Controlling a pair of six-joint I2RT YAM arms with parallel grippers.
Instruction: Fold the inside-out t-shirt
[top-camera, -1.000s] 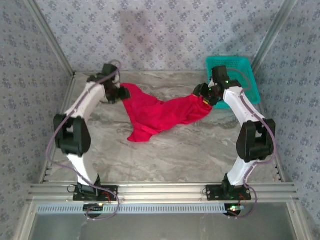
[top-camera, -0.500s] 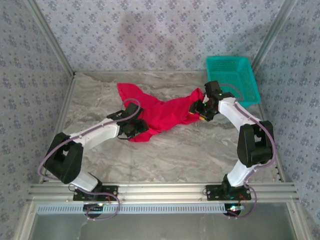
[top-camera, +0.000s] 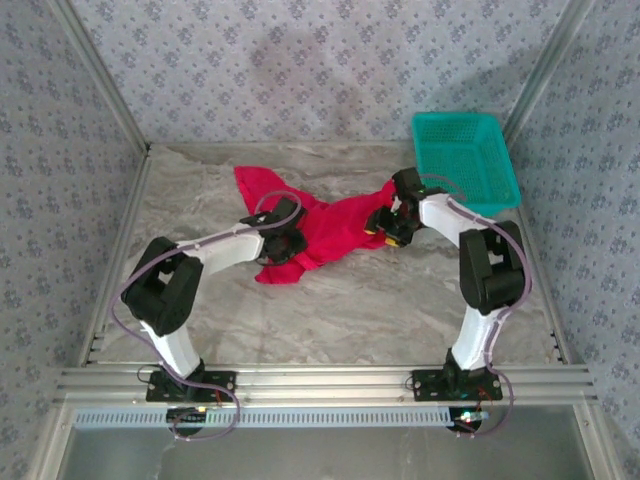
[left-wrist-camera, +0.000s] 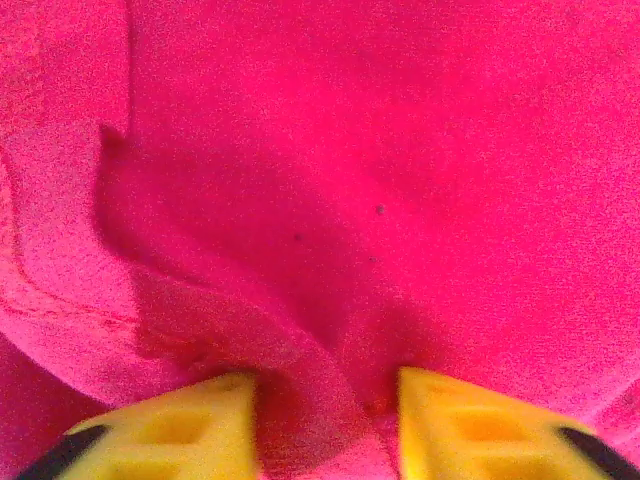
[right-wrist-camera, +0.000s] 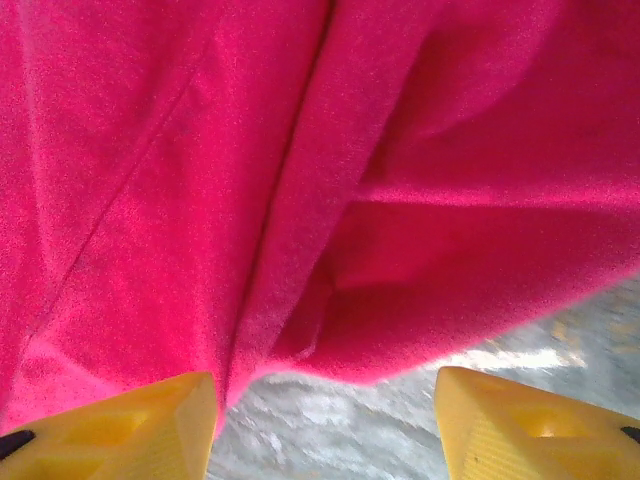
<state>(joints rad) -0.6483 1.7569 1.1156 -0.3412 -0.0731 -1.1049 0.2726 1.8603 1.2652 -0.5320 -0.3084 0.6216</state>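
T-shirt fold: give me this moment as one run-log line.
shirt: crumpled on table, unfolded | left claw: astride a fold, grip unclear | right claw: open over shirt's edge

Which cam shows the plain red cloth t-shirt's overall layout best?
Top external: the whole crumpled red cloth t-shirt lies across the marble table. Left wrist gives a close-up ridge of cloth within the left gripper; right wrist, folds and one edge above the table.

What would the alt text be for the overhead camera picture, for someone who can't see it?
A crumpled red t-shirt lies on a marbled grey table, with two robot arms reaching in from the near edge: the left gripper at its near-left part, the right gripper at its right end. A teal basket sits in the far right corner.
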